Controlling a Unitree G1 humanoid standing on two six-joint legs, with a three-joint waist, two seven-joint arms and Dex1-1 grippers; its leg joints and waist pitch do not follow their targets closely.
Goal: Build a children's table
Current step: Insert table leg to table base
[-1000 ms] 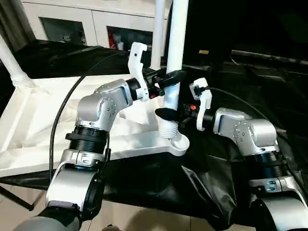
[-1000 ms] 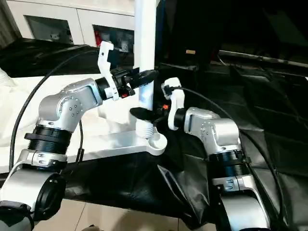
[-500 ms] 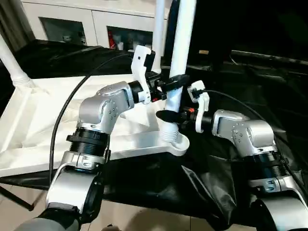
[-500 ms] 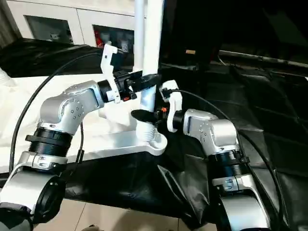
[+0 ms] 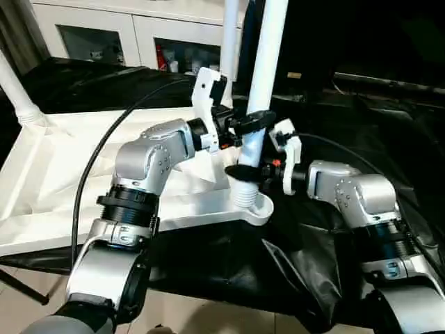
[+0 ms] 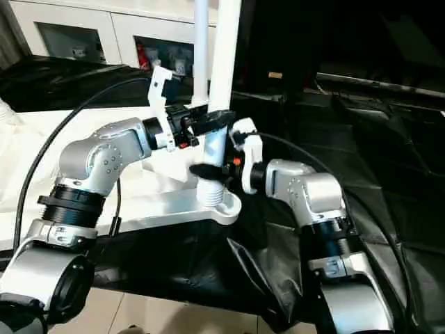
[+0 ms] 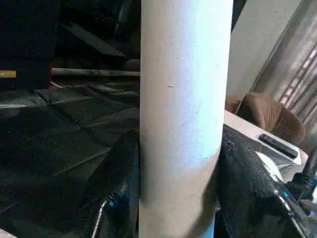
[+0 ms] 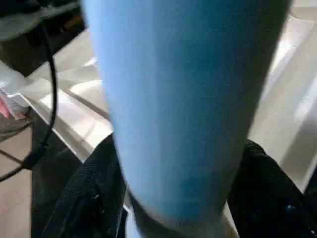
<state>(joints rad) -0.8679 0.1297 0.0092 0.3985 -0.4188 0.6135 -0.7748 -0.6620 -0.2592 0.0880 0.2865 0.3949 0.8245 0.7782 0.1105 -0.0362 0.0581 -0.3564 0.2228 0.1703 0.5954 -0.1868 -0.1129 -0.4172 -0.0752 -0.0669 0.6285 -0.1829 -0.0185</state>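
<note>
The children's table top (image 5: 62, 174) lies white and upside down on the black-draped table. A long white leg (image 5: 268, 56) stands with its ribbed foot in the near right corner socket (image 5: 259, 209) and leans slightly right. My left gripper (image 5: 254, 123) is shut on this leg at mid height. In the left wrist view the leg (image 7: 185, 99) sits tight between the black fingers (image 7: 121, 188). My right gripper (image 5: 245, 171) clasps the same leg just above the socket. In the right wrist view its fingers (image 8: 94, 198) press on both sides of the leg (image 8: 183, 99).
A second leg (image 5: 229, 42) stands upright behind at the far right corner, and another (image 5: 17, 90) rises at the far left corner. A white cabinet with glass doors (image 5: 104, 35) stands behind. Black cloth (image 5: 327, 278) hangs over the near table edge.
The held leg's upper part has swung right, so it now leans. My left gripper moved right with it. My right gripper's fingers have closed in around the leg's lower part.
</note>
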